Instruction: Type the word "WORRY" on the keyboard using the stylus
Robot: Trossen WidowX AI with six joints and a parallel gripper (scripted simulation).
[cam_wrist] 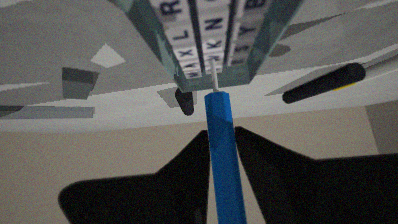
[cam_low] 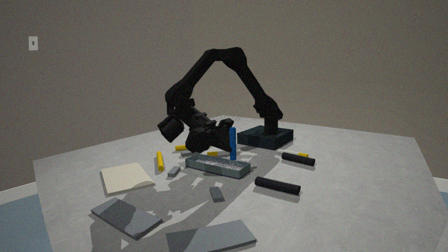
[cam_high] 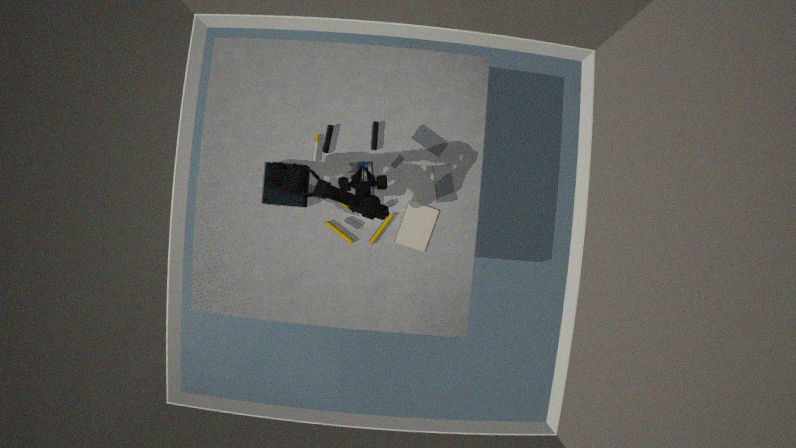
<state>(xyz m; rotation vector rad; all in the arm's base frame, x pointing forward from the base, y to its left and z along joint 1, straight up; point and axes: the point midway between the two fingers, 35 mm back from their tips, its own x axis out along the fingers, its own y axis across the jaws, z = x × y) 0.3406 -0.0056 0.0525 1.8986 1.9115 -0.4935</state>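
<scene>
The blue stylus stands almost upright in my gripper, its thin pale tip pointing down. The gripper is shut on the stylus's blue body. The grey-green keyboard lies under the stylus; the arm covers much of it in the top view. The stylus tip is over the end of the keyboard with the W, X and S keys. In the wrist view the tip overlaps the W key, next to K. Whether it touches or presses the key, I cannot tell.
Two black cylinders lie past the keyboard's stylus end. A yellow rod, a small grey block and a cream slab lie past the other end. Another grey block and two larger grey slabs lie in front.
</scene>
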